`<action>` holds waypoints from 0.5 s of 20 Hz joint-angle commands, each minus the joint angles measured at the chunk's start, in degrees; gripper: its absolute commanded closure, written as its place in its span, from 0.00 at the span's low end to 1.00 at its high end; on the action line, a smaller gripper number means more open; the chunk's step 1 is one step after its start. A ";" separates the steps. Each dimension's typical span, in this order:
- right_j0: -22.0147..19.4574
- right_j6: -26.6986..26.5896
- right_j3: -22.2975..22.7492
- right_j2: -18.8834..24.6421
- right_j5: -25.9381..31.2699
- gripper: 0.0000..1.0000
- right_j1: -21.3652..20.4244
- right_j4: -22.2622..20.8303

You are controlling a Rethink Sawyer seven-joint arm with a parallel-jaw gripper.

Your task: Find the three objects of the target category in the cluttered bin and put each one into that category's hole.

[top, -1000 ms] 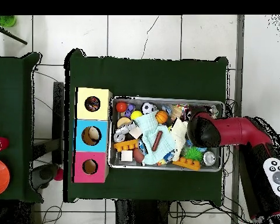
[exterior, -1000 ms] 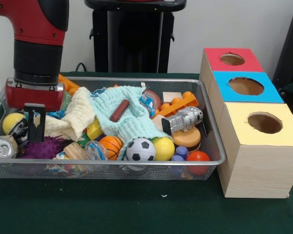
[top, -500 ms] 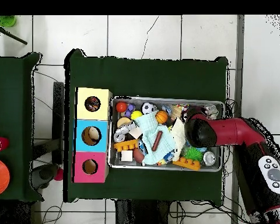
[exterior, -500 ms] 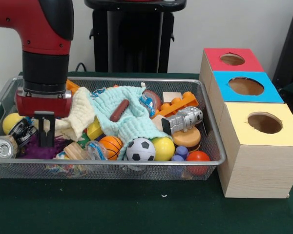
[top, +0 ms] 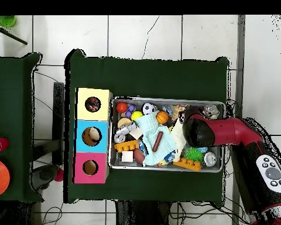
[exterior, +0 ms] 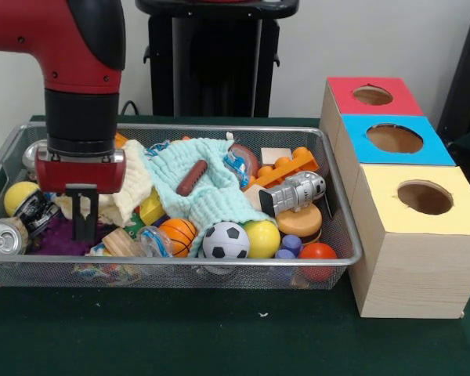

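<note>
A: Where's the gripper?
B: Down inside the wire bin, at the end farthest from the boxes. The red arm comes down over it. Jaws hang low over a purple spiky toy; they're shut, two dark fingers show together from the front, and overhead the arm covers them.

A: What's next to it?
B: Cream cloth just beside the gripper body, a yellow ball and a drink can near that same end of the bin.

A: Balls?
B: Basketball, soccer ball, another yellow ball in a row along the bin's front wall, all touching or nearly so. A red ball sits in the front corner nearest the boxes. None held.

A: Rest of the bin?
B: Light blue cloth across the middle, a brown sausage-shaped toy on top of it. A silver toy robot and an orange block toward the boxes end.

A: Holes?
B: Three boxes in a row on the green tabletop, touching the bin's end: yellow box, blue box, red box. Overhead, something dark shows in the yellow box's hole.
</note>
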 commanded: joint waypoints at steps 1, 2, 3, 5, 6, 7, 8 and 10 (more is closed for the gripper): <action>1.05 -5.72 -0.31 1.31 -1.54 1.00 3.32 -4.02; 1.12 -5.59 -0.43 1.13 -1.78 1.00 3.53 -4.26; 1.34 -5.73 -0.61 0.94 -1.76 1.00 3.61 -4.58; 1.78 -5.89 -0.95 0.63 -1.74 1.00 3.76 -5.10; 1.94 -5.80 -1.07 0.44 -1.86 1.00 3.85 -5.30; 2.04 -5.69 -1.21 0.35 -1.97 1.00 3.97 -5.36; 2.13 -5.59 -1.35 0.25 -2.07 1.00 4.10 -5.43; 2.10 -5.43 -1.77 0.34 -2.33 1.00 4.67 -5.29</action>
